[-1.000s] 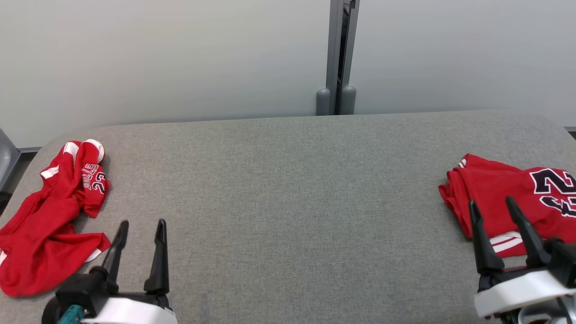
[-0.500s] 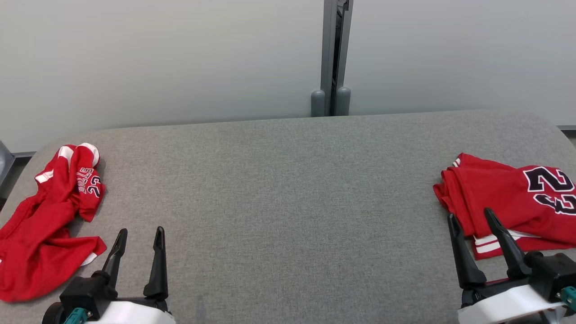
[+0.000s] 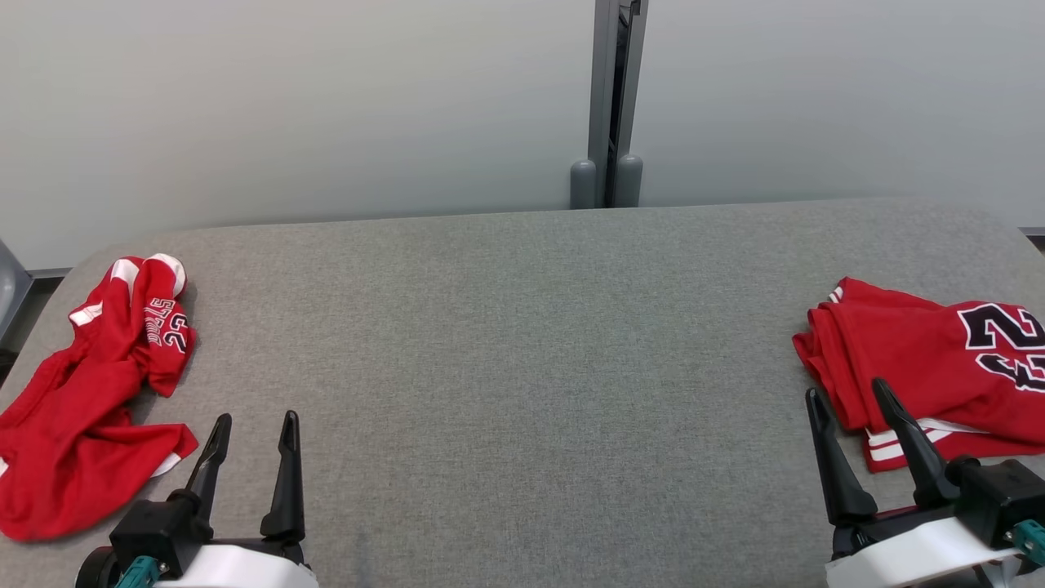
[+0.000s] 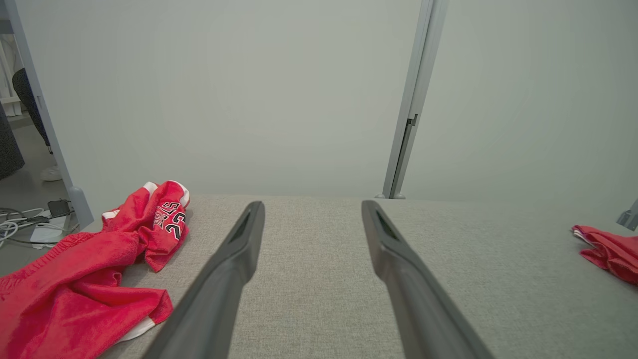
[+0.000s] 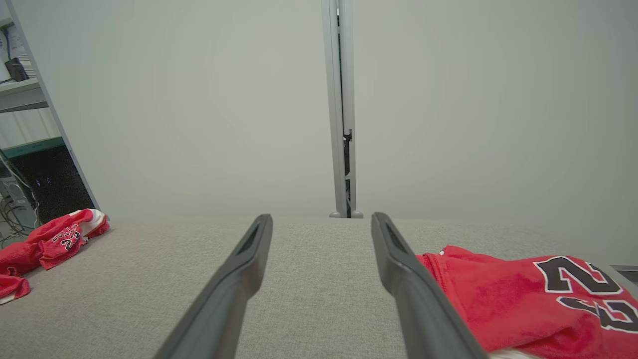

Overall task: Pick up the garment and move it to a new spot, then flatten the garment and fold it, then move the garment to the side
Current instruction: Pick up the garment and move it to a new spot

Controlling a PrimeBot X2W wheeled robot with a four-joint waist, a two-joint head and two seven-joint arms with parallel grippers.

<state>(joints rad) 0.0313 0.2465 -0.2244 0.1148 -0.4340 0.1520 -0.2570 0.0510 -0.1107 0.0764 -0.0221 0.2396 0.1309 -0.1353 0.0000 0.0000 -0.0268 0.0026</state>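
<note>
Crumpled red garment (image 3: pixel 82 392) lies bunched at the left edge of the grey padded surface (image 3: pixel 522 343); a second red garment (image 3: pixel 939 359), apparently folded, sits at the right edge. We judge pickup not yet begun. For a clean grasp we would pinch a raised fold and lift clear before carrying to centre. Left gripper (image 3: pixel 255 418) hovers raised just beside the crumpled cloth, fingers wide, empty, pointing at the far edge. Right gripper (image 3: pixel 844 389) likewise wide and empty by the folded hem.

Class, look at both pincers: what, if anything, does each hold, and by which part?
Nothing is held. The left pincer and the right pincer stand open and empty; the crumpled garment and the folded jersey lie ungripped.
</note>
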